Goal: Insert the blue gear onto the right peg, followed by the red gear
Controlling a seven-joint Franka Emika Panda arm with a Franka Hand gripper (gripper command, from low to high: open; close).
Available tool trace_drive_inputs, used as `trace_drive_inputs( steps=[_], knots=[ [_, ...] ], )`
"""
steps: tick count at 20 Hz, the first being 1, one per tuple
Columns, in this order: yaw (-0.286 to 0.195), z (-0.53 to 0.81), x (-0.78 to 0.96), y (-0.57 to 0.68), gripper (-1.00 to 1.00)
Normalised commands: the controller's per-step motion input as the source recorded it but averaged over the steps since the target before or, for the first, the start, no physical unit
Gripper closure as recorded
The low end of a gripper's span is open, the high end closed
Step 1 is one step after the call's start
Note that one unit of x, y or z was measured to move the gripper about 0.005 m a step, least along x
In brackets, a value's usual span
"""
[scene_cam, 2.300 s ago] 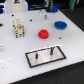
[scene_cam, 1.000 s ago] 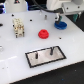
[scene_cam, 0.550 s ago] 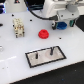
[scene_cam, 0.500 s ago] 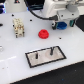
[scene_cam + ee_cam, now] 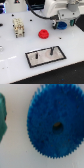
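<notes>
Your pincer (image 5: 63,23) sits right over the round bright-blue plastic toothed gear (image 5: 56,126), centre hole nearly dead under the wrist camera, so I'd say drop straight down. Can't tell whether the fingers are spread or pinched. One blue gear, one smaller red plastic gear (image 5: 44,34) off beside, and farther out two dark pegs on the grey black-framed plate (image 5: 35,59), right peg (image 5: 51,50) your target.

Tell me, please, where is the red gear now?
In the exterior view the red gear lies on the white table, near the middle, behind the grey plate with two pegs and left of the blue gear.
</notes>
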Motion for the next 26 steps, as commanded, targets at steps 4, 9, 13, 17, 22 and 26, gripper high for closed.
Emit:
trace_drive_inputs(
  steps=[4,9,13,17,22,26],
  knots=[
    [0.000,-0.01,-0.15,-0.01,-1.00],
    [0.000,-0.10,-0.19,-0.08,1.00],
    [0.000,-0.03,-0.12,-0.02,1.00],
    [0.000,-0.02,-0.15,0.01,1.00],
    [0.000,-0.05,-0.09,-0.03,1.00],
    [0.000,0.07,-0.06,-0.05,1.00]
  ],
)
